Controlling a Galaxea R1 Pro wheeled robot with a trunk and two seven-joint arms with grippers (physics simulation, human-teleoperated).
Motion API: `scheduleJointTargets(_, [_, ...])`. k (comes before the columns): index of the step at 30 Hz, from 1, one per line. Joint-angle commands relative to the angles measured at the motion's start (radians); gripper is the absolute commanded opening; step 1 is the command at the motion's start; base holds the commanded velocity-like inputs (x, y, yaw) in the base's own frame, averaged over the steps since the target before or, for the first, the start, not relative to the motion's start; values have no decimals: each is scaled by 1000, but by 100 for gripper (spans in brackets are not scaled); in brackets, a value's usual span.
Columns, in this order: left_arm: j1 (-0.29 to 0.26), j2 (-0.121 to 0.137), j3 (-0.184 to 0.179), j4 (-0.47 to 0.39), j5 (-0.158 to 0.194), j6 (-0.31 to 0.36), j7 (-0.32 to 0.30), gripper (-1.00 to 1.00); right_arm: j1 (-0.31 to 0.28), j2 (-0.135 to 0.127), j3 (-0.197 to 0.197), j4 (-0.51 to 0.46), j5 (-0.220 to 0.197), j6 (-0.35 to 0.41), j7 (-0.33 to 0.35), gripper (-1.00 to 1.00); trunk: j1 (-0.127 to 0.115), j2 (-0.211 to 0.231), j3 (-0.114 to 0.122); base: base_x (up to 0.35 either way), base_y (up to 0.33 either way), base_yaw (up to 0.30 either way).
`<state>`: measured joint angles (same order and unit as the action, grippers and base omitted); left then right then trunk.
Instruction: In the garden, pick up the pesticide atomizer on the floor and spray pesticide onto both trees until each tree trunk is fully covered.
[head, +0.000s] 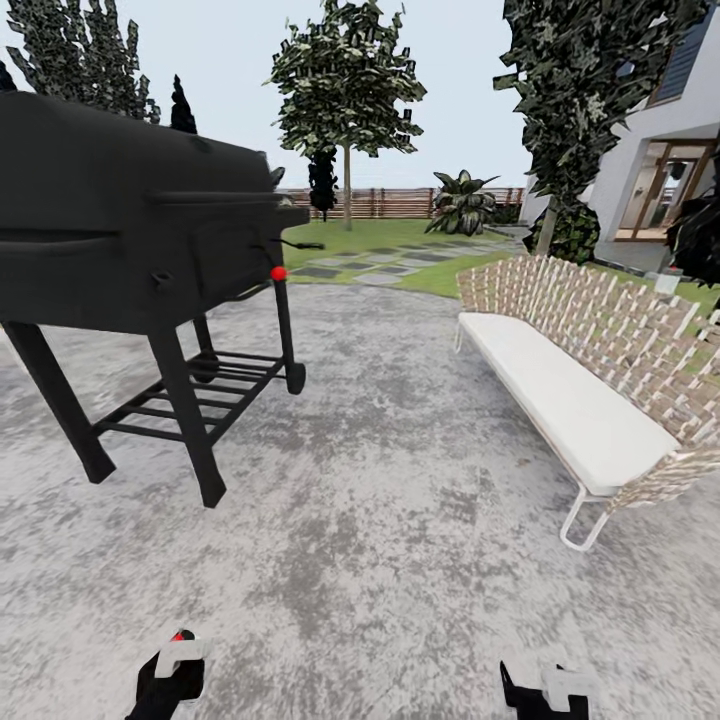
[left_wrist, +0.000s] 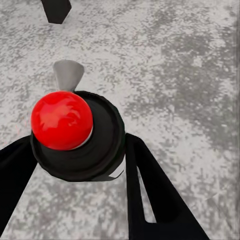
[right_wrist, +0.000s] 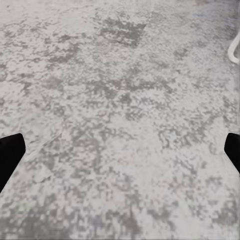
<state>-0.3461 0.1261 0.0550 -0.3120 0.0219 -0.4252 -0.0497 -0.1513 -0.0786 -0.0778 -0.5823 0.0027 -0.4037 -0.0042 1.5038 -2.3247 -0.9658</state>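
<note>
Grey paving holds one black grill, one white bench.

black grill left | white woven bench right | grey mottled patio | house far right

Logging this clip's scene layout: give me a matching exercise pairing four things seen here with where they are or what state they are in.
Things:
1. grill
2. bench
3. left gripper
4. right gripper

Places or states:
A. fingers spread wide over bare grey paving, nothing between them
B. at the right of the head view, white cushion and woven back
C. closed around a black object with a red ball on top
D. at the left of the head view, black, on legs with a lower rack

Pairs: 1-D, 2-B, 3-C, 4-A
</note>
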Motion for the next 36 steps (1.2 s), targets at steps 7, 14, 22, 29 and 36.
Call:
scheduleJointTargets(7, [-1, 0, 5, 1, 2, -3, -5, -100, -1, 0, 0, 1, 0, -3, 0, 100, 0, 0, -3, 304, -167, 0])
scheduleJointTargets(14, [-1, 0, 5, 1, 3, -3, -5, -100, -1, 0, 0, 1, 0, -4, 0, 100, 0, 0, -14, 313, -127, 0])
scheduleJointTargets(22, [-1, 1, 5, 1, 13, -3, -5, -100, -1, 0, 0, 1, 0, -3, 0, 100, 0, 0, -23, 335, -11, 0])
scheduleJointTargets(29, [-1, 1, 5, 5, 15, -3, -5, -100, -1, 0, -2, 0, 0, -4, 0, 100, 0, 0, -23, 337, 0, 0])
scheduleJointTargets(36, [-1, 1, 5, 5, 15, -4, -5, -100, -1, 0, -2, 0, 0, -4, 0, 100, 0, 0, -23, 337, 0, -4])
